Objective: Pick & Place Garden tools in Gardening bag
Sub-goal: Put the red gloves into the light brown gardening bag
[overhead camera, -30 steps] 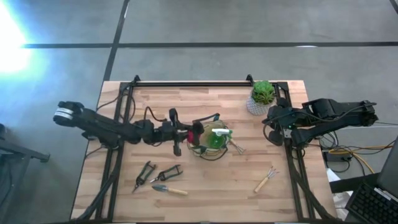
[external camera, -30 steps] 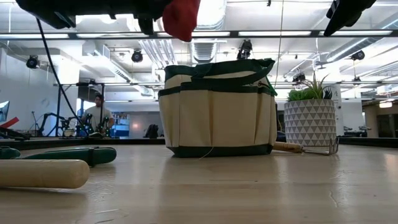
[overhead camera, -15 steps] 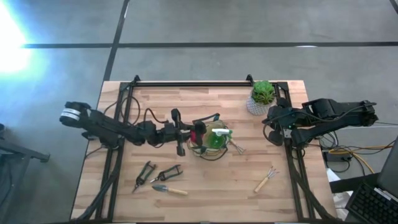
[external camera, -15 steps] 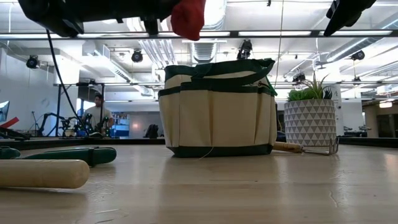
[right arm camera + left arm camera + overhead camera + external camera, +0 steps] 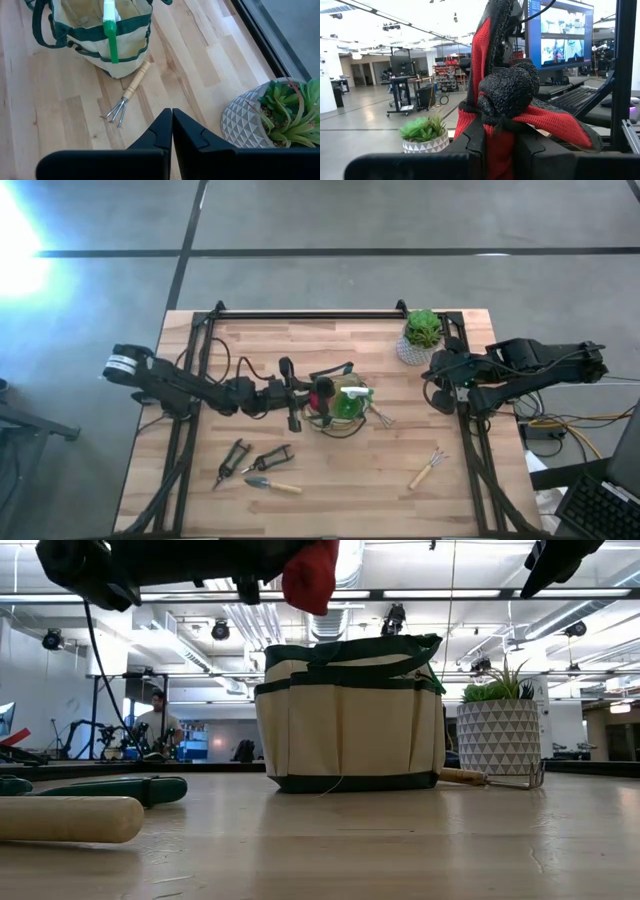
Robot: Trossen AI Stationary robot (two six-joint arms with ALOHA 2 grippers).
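The gardening bag (image 5: 340,402), beige with dark green trim, stands mid-table and is also in the low view (image 5: 350,710). A green spray bottle (image 5: 350,402) sticks out of it. My left gripper (image 5: 306,394) hovers at the bag's left rim, shut on a red-and-black glove (image 5: 322,392). A small rake (image 5: 125,100) lies against the bag's right side. Two pruners (image 5: 250,461), a trowel (image 5: 272,484) and a fork (image 5: 428,468) lie flat near the front. My right gripper (image 5: 172,125) waits shut, high over the right edge. My left gripper pinches the bunched red-and-black glove (image 5: 495,135) between its two fingers (image 5: 472,142). The fingers reach in about level from the table's left. The glove is lifted clear of the table, above the bag's left rim height (image 5: 310,575), and part of it stands up beyond the fingertips.
A green plant in a white patterned pot (image 5: 420,335) stands at the back right, close to my right arm. A black rail (image 5: 310,313) runs along the far edge. Bare wood lies in front of the bag, between the pruners and the fork.
My left gripper has carried the glove toward the table's right, closer to the bag's left rim, and a little downward. The glove stays clear of the table, still pinched.
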